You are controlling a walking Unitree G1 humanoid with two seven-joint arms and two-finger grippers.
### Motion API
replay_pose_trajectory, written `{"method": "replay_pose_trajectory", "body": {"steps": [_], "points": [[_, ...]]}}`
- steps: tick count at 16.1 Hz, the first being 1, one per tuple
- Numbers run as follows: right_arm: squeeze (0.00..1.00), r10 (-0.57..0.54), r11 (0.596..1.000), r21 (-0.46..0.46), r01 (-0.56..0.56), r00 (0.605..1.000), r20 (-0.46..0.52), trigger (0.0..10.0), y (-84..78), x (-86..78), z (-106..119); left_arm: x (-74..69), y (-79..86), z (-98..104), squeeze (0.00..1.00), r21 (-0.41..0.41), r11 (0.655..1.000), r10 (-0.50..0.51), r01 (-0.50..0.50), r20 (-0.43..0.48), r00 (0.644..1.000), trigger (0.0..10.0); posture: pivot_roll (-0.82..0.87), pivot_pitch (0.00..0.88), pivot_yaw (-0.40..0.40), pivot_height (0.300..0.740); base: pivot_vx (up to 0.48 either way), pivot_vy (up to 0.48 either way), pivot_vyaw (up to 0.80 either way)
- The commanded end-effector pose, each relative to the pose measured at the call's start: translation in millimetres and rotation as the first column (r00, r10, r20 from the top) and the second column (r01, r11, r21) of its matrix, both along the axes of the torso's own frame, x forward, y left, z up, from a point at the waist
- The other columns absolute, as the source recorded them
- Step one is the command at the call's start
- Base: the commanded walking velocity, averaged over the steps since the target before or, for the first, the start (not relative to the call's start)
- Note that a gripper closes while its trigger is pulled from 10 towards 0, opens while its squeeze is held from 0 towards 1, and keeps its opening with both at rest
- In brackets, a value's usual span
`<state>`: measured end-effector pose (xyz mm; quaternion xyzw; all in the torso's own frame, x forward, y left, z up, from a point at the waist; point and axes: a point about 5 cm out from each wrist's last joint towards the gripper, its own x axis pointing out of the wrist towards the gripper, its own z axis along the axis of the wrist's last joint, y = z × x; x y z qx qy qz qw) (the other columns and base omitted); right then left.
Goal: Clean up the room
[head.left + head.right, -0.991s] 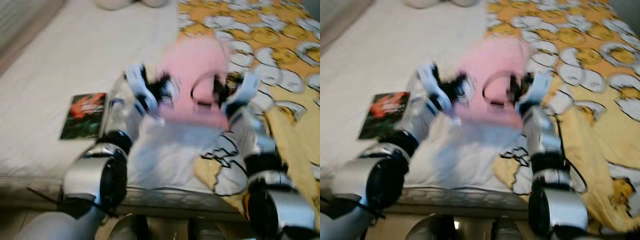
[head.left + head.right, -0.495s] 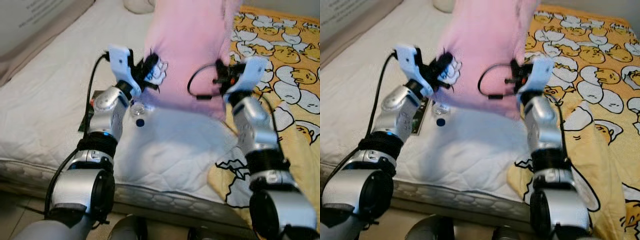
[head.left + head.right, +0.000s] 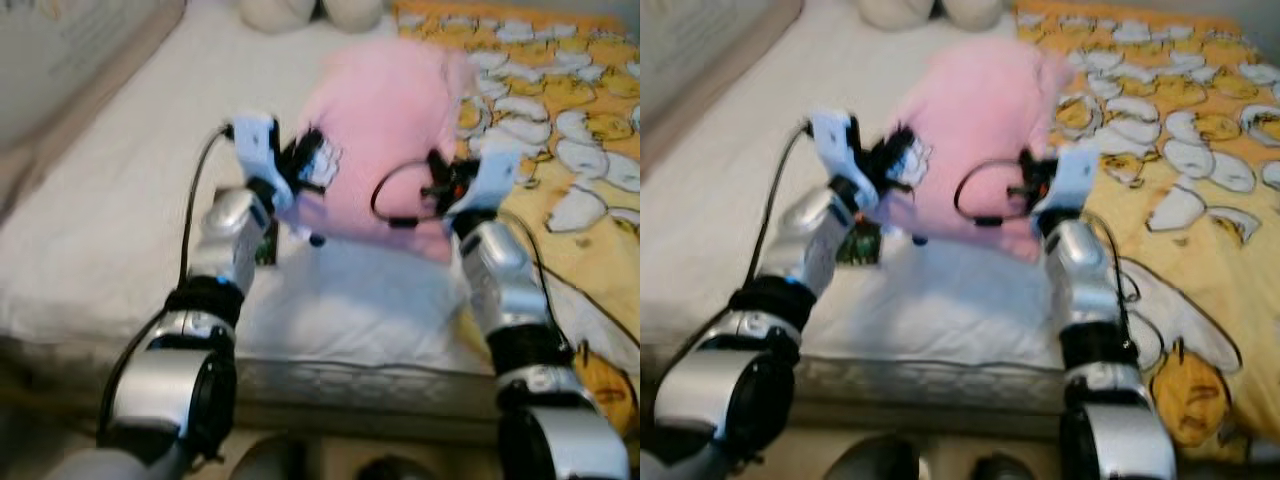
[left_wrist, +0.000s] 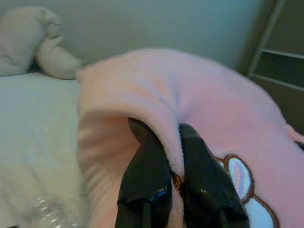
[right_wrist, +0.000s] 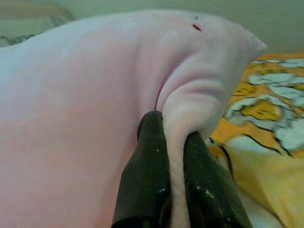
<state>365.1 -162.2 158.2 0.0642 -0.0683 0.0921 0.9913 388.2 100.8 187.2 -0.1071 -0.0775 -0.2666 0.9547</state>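
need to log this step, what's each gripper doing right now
Left gripper: shut on a fold of the pink pillow.
Right gripper: shut on another fold of the pink pillow, held above the bed.

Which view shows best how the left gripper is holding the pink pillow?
The left wrist view: the left gripper is shut on a fold of the pink pillow, pinched between its fingers. The eye views are blurred; they show the pillow held up over the bed between both arms. The right wrist view shows the right gripper pinching another fold.
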Motion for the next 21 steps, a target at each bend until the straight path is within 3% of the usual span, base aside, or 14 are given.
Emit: {"method": "replay_pose_trajectory", "body": {"steps": [1, 4, 8, 17, 21], "points": [[0.0, -0.013, 1.0, -0.012, 0.014, 0.997, 0.074, 10.0, -1.9, 1.6, 17.2, 2.0, 3.7, 15.8, 0.0, -0.019, 1.0, 0.025, -0.024, 0.054, 0.998, 10.0, -0.11, 0.0, 0.019, 0.74, 0.0, 0.48, 0.0], [0.0, 0.015, 0.999, -0.031, -0.013, 0.997, 0.075, 10.0, 6.4, 4.0, 18.8, 0.5, 0.2, 14.0, 0.0, -0.03, 0.999, 0.034, -0.033, 0.049, 0.998, 10.0, -0.1, 0.0, 0.011, 0.74, 0.0, 0.48, 0.0], [0.0, 0.035, 0.999, -0.031, -0.034, 0.998, 0.042, 10.0, 12.1, 6.7, 13.4, -1.6, 0.4, 10.5, 0.0, -0.033, 0.998, 0.047, -0.046, 0.042, 0.998, 10.0, -0.09, 0.0, -0.003, 0.74, 0.0, 0.48, 0.68], [0.0, 0.052, 0.996, -0.072, -0.049, 0.998, 0.03, 10.0, 14.4, 8.5, 10.3, -3.9, -2.9, 10.5, 0.0, -0.043, 0.998, 0.043, -0.042, 0.031, 0.999, 10.0, -0.08, 0.0, -0.006, 0.74, 0.0, 0.48, 0.58], [0.0, 0.002, 0.999, -0.052, -0.002, 1.0, 0.001, 10.0, 7.5, 8.6, 4.4, -4.3, -0.8, 7.2, 0.0, 0.013, 0.998, 0.069, -0.069, 0.047, 0.997, 10.0, -0.08, 0.0, -0.003, 0.74, 0.0, 0.24, 0.26]]}}
